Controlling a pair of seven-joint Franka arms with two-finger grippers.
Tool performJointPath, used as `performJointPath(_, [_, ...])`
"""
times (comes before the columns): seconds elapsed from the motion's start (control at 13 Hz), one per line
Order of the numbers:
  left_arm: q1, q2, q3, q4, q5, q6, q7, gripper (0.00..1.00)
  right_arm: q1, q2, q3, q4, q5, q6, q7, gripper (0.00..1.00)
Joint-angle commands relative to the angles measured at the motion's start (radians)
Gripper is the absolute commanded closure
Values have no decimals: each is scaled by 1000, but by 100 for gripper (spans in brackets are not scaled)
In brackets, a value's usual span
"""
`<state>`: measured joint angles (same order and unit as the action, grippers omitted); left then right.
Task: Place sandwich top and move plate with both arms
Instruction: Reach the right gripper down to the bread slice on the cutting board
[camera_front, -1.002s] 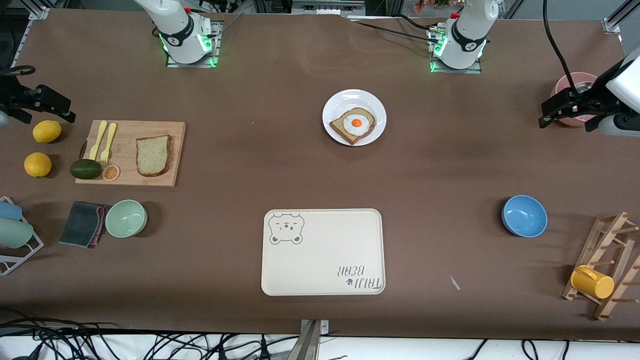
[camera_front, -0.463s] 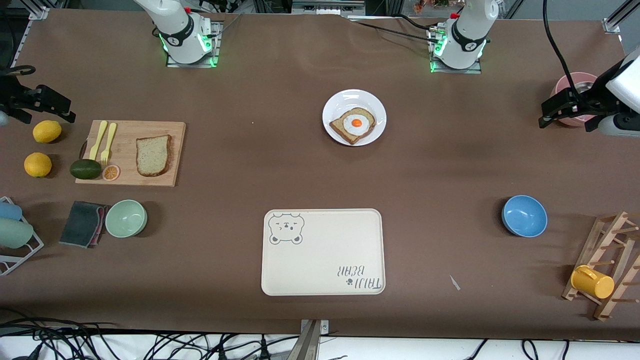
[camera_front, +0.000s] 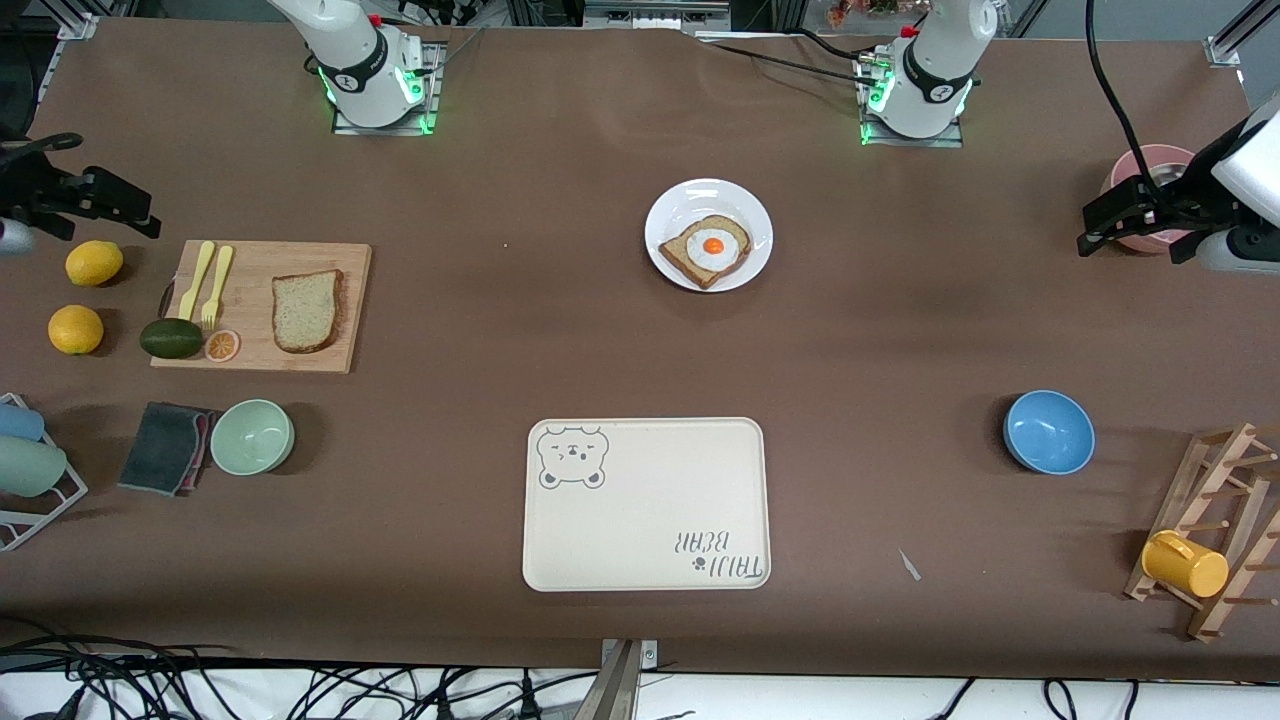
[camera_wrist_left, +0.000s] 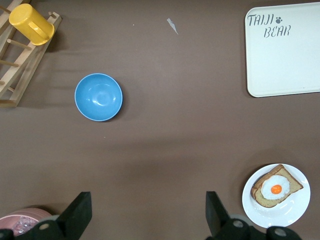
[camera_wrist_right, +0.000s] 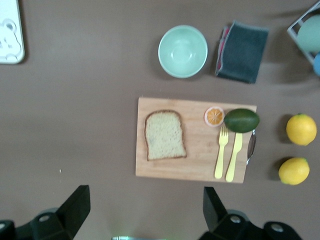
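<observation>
The sandwich top (camera_front: 306, 311) lies flat on a wooden cutting board (camera_front: 262, 270) toward the right arm's end of the table. It also shows in the right wrist view (camera_wrist_right: 165, 135). The white plate (camera_front: 690, 200) sits mid-table near the bases and carries a toast slice with a fried egg (camera_front: 706, 249). The plate also shows in the left wrist view (camera_wrist_left: 260, 210). My right gripper (camera_front: 100, 195) hangs open and empty over the table by the lemons, and it shows in its own view (camera_wrist_right: 145, 210). My left gripper (camera_front: 1110, 225) hangs open and empty beside a pink bowl, and it shows in its own view (camera_wrist_left: 148, 215).
The board also holds a yellow fork and knife, an avocado (camera_front: 171, 338) and an orange slice. Two lemons (camera_front: 94, 262) lie beside it. A green bowl (camera_front: 252, 436), grey cloth (camera_front: 165, 446), cream bear tray (camera_front: 646, 504), blue bowl (camera_front: 1048, 431), pink bowl (camera_front: 1150, 165) and mug rack (camera_front: 1215, 530) stand around.
My right gripper has shifted slightly over the right arm's end of the table. The left arm and all objects have not moved.
</observation>
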<state>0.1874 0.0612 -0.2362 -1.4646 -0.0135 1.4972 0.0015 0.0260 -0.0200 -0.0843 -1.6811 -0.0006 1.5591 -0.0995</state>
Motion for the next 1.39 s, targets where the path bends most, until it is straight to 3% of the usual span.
performJointPath(0.0, [4, -6, -5, -5, -14, -3, 2, 0, 5, 70, 0, 3, -1, -25, 20, 0])
performJointPath(0.39, [1, -6, -5, -5, -16, -3, 2, 0, 93, 230, 0, -96, -13, 224, 292, 0])
performJointPath(0.69, [6, -3, -2, -17, -6, -5, 2, 0, 201, 282, 0, -238, -140, 393, 579, 1])
performJointPath(1.0, [6, -3, 5, -16, -5, -3, -12, 0, 204, 316, -5, -388, -248, 593, 762, 16])
performJointPath(1.08, [7, -1, 6, -14, -5, -3, -18, 0, 201, 327, -8, -410, -266, 628, 785, 23])
performJointPath(1.23, [9, -1, 11, -16, -5, -5, -20, 0, 195, 363, -21, -433, -269, 693, 787, 31])
performJointPath(1.31, [-15, -3, 50, -19, -6, -6, -21, 0, 195, 379, -35, -436, -269, 711, 787, 33])
